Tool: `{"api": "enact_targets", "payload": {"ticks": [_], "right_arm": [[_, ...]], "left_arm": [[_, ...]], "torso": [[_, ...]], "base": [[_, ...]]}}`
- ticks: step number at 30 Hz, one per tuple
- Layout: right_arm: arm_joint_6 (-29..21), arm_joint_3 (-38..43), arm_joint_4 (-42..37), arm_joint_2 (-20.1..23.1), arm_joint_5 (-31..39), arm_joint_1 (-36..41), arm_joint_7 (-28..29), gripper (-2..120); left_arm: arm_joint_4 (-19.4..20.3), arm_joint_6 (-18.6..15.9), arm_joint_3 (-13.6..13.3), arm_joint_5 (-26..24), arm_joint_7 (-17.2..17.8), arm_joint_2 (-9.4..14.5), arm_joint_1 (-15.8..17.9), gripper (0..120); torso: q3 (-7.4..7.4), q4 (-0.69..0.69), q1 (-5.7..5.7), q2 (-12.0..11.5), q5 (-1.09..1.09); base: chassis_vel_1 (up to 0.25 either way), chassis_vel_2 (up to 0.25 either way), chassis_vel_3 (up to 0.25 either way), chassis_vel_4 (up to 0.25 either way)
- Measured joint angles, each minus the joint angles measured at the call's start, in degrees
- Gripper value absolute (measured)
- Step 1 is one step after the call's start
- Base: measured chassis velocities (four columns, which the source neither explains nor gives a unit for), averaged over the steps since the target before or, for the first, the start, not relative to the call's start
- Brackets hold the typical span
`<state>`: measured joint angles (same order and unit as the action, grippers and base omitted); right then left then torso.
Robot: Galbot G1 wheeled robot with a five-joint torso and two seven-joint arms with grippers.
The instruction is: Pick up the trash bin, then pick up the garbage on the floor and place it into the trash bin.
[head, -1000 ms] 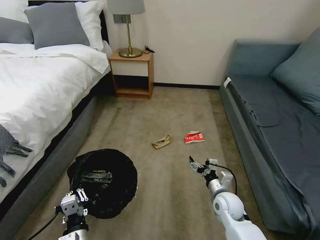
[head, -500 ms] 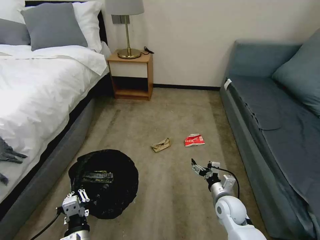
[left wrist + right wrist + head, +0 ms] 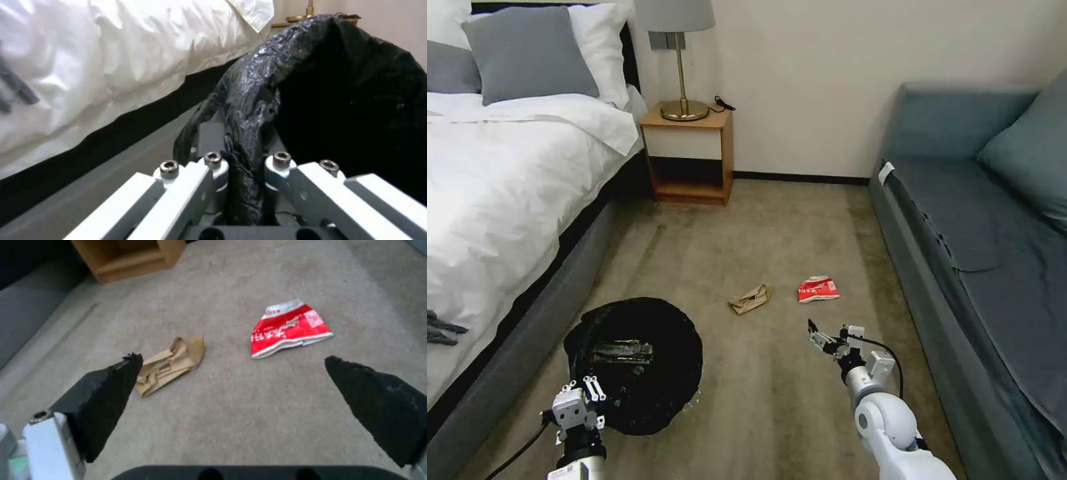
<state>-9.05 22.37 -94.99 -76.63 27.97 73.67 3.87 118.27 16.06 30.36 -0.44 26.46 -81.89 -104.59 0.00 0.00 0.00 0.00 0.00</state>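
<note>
The trash bin (image 3: 647,373), lined with a glossy black bag, hangs low at my left, and a flattened wrapper (image 3: 620,351) lies inside it. My left gripper (image 3: 589,385) is shut on the bin's near rim; the left wrist view has the bag (image 3: 249,110) pinched in the left gripper (image 3: 247,161). Two pieces of garbage lie on the carpet ahead: a tan paper scrap (image 3: 749,299) (image 3: 171,365) and a red-and-white packet (image 3: 818,289) (image 3: 289,328). My right gripper (image 3: 826,339) (image 3: 231,358) hovers open and empty, short of both pieces.
A bed (image 3: 507,193) with a grey base runs along the left. A blue-grey sofa (image 3: 974,253) lines the right. A wooden nightstand (image 3: 690,157) with a brass lamp (image 3: 680,100) stands against the far wall. Carpet lies between them.
The whole picture has shifted: the camera moved forward and the litter sits slightly lower and nearer. Both arms keep their pose, and the left still holds the bin.
</note>
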Motion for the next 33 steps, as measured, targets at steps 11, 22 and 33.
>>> {"api": "enact_targets", "payload": {"ticks": [11, 22, 33], "right_arm": [[0.21, -0.29, 1.57, -0.11, 0.02, -1.05, -0.26, 100], [0.57, -0.80, 2.76, -0.37, 0.03, -1.40, -0.59, 100], [1.12, -0.81, 3.95, -0.12, 0.07, -1.78, -0.90, 100]], "left_arm": [[-1.05, -0.30, -0.05, -0.23, -0.06, 0.08, 1.39, 4], [-1.74, -0.25, -0.06, -0.25, -0.10, -0.21, 1.62, 4], [-2.50, -0.22, -0.32, -0.01, -0.13, -0.61, 2.33, 4]], "torso": [[0.00, 0.00, 0.00, 0.00, 0.00], [0.00, 0.00, 0.00, 0.00, 0.00], [0.00, 0.00, 0.00, 0.00, 0.00]], "base": [[-0.088, 0.089, 0.092, -0.090], [-0.106, 0.106, 0.100, -0.103], [-0.105, 0.116, 0.104, -0.107]]}}
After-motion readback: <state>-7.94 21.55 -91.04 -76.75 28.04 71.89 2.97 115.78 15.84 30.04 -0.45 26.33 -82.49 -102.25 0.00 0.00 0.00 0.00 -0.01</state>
